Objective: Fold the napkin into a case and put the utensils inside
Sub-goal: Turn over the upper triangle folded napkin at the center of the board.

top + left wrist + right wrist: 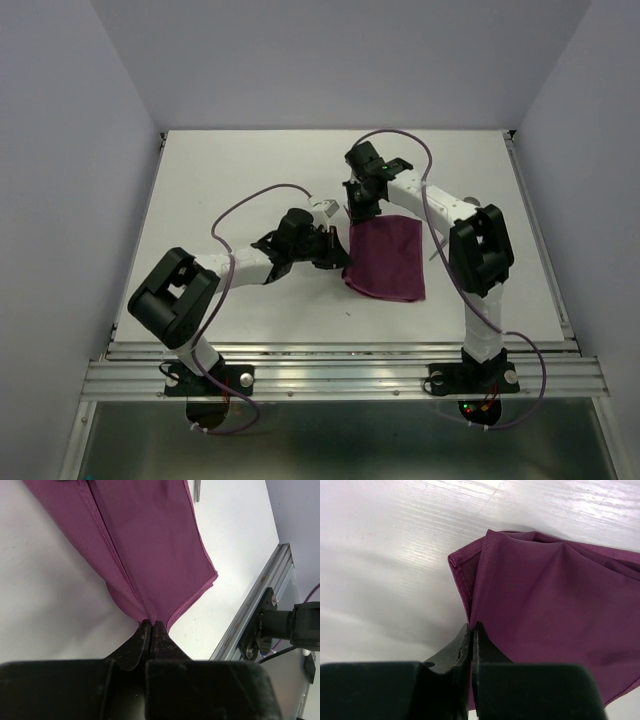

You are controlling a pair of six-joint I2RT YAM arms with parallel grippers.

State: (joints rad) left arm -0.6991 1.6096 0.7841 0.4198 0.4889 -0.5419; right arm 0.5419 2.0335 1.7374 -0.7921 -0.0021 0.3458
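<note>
The left gripper (151,624) has its jaws pressed together on a thin fold of the plum-purple napkin (150,535), pinching it right at the tips where a hemmed edge runs into them. From that pinch the cloth slopes down to the white table (45,610). It lies in at least two layers, with a lower strip showing along one side of the hem and a broader upper panel on the other. One hemmed corner of the upper panel lies toward the aluminium rail (260,587) at the near edge of the table. Just past the far side of the cloth, the end of a slender silver utensil (196,490) rests on the table; which piece it is cannot be told.

The right gripper (472,628) is likewise closed, its jaws nipping the napkin's (545,605) edge just beside a folded, doubled-over corner. The fabric rises in soft creases from that grip.

From above, the napkin (390,260) is a folded, roughly rectangular shape lying right of the table's (230,170) centre, nearer the near edge than the far one. The left gripper (338,254) holds it at the near end of its left edge. The right gripper (358,210) holds it at the far left corner.
</note>
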